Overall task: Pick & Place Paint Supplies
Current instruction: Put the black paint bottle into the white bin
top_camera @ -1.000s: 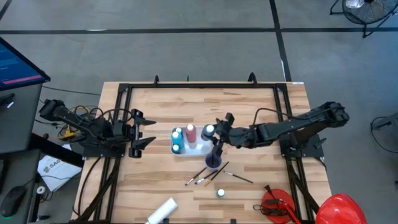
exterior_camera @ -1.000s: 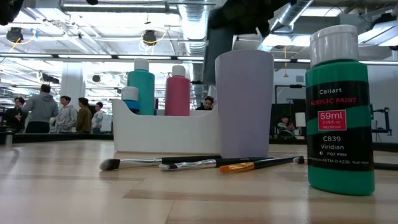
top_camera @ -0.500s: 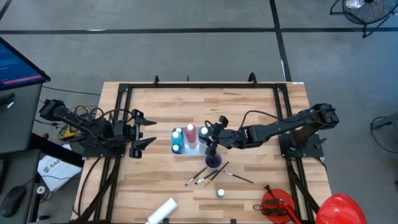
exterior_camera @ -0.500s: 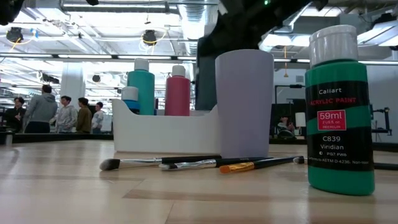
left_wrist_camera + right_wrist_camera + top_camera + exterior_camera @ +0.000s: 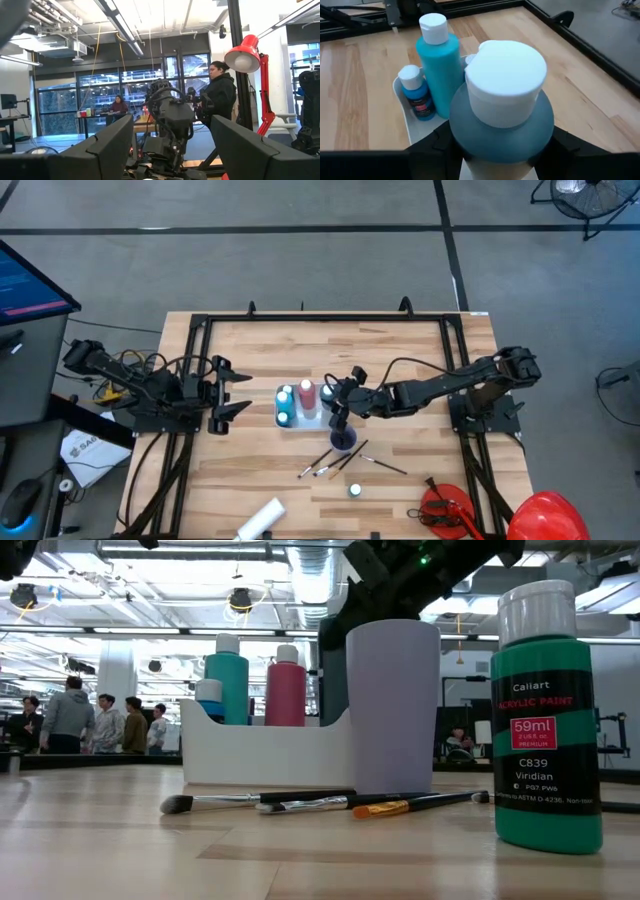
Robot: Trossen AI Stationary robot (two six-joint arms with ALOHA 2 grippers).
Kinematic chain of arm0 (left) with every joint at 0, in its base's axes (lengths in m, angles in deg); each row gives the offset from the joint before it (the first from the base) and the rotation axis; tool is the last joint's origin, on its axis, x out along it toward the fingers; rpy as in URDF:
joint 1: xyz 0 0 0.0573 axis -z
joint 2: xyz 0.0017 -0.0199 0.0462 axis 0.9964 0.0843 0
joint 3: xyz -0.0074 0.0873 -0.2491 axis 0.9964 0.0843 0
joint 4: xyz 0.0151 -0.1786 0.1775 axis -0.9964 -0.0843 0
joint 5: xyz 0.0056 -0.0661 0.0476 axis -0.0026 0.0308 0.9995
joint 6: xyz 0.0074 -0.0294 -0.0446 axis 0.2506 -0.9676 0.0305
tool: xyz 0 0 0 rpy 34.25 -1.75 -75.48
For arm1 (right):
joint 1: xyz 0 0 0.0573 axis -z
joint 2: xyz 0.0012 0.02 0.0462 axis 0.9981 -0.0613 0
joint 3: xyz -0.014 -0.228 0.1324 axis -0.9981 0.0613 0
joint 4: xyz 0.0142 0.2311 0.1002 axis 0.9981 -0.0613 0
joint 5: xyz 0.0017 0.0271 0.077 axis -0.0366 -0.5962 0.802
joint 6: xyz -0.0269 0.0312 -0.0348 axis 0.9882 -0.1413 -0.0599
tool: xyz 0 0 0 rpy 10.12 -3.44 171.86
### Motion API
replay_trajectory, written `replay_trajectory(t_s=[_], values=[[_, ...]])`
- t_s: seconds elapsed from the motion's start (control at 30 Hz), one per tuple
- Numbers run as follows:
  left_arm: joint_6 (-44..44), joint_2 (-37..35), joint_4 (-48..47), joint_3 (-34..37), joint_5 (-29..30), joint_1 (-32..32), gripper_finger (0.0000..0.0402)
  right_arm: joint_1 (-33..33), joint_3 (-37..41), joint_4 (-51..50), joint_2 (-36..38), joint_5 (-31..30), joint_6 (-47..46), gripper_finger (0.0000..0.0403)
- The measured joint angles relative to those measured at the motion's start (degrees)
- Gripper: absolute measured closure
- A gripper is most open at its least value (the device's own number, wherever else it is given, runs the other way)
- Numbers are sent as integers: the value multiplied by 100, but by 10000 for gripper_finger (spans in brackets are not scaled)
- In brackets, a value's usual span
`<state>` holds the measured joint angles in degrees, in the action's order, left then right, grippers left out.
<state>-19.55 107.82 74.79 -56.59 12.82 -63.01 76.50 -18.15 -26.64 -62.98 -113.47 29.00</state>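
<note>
1. The right gripper (image 5: pixel 334 394) holds a white-capped bottle (image 5: pixel 502 110) upright, its jaws closed around the body, over the right end of the white caddy (image 5: pixel 300 420).
2. Judged from here, the step is setting that bottle into the caddy. It should go straight down into the free space beside the pink bottle (image 5: pixel 306 393) and stay vertical, so its base clears the rim.
3. The jaws should open only once the base is seated, then lift straight up, since the grey cup (image 5: pixel 343 440) stands just beside.
4. The caddy already holds a teal bottle (image 5: pixel 438 55), a small blue bottle (image 5: pixel 417 92) and the pink one.
5. The cup looks empty from the low view; I cannot tell for sure.
6. Brushes (image 5: pixel 330 462) lie loose on the counter (image 5: pixel 250 370) near the cup; a green bottle (image 5: pixel 547 710) stands nearer still.
7. The left gripper (image 5: pixel 232 388) waits at the left, jaws apart, holding nothing.
</note>
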Motion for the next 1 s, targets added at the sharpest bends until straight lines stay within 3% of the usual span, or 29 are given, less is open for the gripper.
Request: replay_trajectory(t_s=[0.2,1.0], values=[[0,0,-21,0,-2,0,140,52,22,-49,-118,231,-87,226],[17,0,-23,0,-4,0,140,446,568,546,-92,43,-638,224]])
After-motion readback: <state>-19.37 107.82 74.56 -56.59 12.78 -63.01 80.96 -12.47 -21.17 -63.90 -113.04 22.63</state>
